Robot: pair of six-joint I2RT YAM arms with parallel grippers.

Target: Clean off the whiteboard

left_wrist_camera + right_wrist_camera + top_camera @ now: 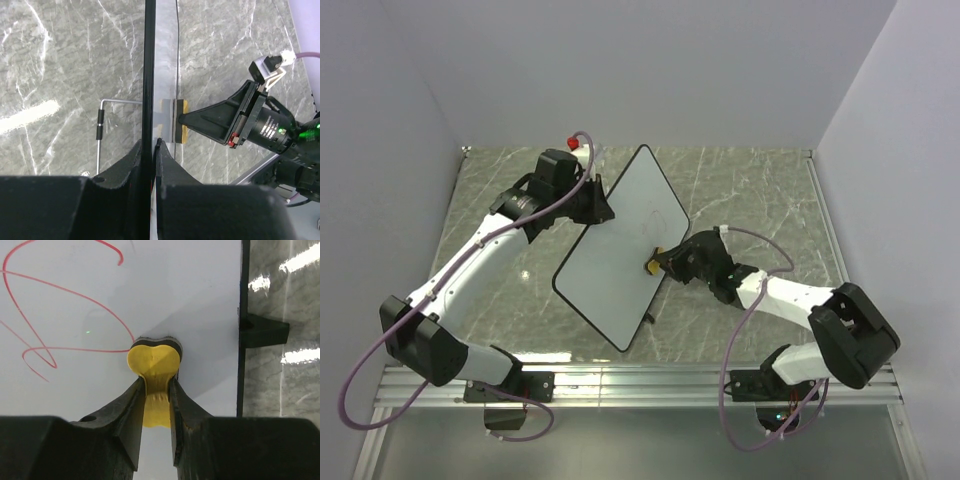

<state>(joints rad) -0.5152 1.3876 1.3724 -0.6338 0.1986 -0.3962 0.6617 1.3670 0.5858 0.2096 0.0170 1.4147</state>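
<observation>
Whiteboard (610, 250) is standing tilted at the centre of the table (760, 200), with red scribbles (80, 348) showing on its face. Bare marble is lying open at 2 o'clock. Left gripper (150, 145) is clamping the 10 o'clock rim. Right gripper (156, 384), arm reaching low, is pinching the yellow eraser (152, 360) against the face near the 4 o'clock rim.

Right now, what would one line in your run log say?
left jaws: shut on whiteboard rim | right jaws: shut on yellow eraser, pressed against board | red scribbles: not yet erased
</observation>
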